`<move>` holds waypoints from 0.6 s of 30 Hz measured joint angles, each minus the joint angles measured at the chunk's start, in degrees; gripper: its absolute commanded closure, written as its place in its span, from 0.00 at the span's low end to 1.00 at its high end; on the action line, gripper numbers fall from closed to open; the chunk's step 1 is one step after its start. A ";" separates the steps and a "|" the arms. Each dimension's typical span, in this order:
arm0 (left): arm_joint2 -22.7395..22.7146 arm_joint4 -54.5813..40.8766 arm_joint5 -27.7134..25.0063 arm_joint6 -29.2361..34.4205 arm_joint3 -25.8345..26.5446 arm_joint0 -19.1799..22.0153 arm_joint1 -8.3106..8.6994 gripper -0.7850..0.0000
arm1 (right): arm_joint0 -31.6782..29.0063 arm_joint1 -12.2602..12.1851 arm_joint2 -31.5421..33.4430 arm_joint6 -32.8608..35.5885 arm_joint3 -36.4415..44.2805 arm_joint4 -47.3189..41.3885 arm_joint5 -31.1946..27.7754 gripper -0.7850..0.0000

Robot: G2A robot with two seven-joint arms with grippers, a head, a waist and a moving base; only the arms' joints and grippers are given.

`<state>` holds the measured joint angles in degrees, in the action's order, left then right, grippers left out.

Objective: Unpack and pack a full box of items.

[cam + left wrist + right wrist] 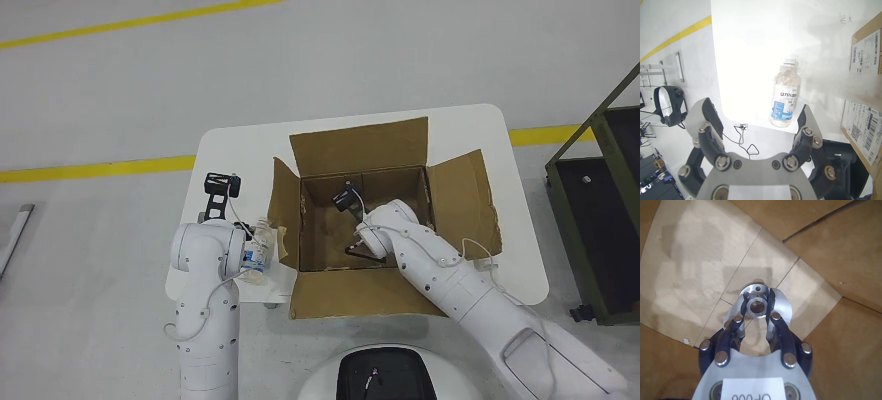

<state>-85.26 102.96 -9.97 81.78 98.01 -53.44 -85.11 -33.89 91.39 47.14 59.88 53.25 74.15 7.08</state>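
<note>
Clear bottle lies on its side on the white table, long axis front to back, cap away from the robot, base at the near edge, just beside the box left flap. Left gripper above it, jaws wide apart, empty. Right gripper down inside the box, clamped on a flanged metal bushing, bore facing up, box walls close around.

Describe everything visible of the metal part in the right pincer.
The metal part is a steel-looking round flange with one small hole near its rim and a raised hollow hub at its centre, bore facing the wrist camera. The right pincer is shut on the hub, inside the cardboard box, above its floor; contact with the floor cannot be told.
</note>
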 measured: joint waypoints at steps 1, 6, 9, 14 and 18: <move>0.00 0.00 0.00 0.00 0.00 0.00 0.00 0.00 | -0.08 -0.03 0.36 -0.25 0.54 -0.15 0.10 1.00; 0.00 0.00 0.00 0.00 0.00 0.00 0.00 0.00 | -2.04 -1.02 4.56 -1.22 6.63 -1.94 0.07 1.00; 0.00 0.00 0.00 0.00 0.00 0.00 0.00 0.00 | -5.27 -2.34 9.43 -3.25 13.38 -4.69 -2.30 1.00; 0.00 0.00 0.00 0.00 0.00 0.00 0.00 0.00 | -14.24 -4.86 20.85 -8.20 26.91 -14.55 -10.78 1.00; 0.00 0.00 0.00 0.00 0.00 0.00 0.00 0.00 | -19.88 -6.06 28.50 -10.79 32.00 -25.12 -17.75 1.00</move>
<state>-85.26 102.96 -9.97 81.78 98.01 -53.44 -85.11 -53.77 85.33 75.64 49.09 85.25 49.03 -10.68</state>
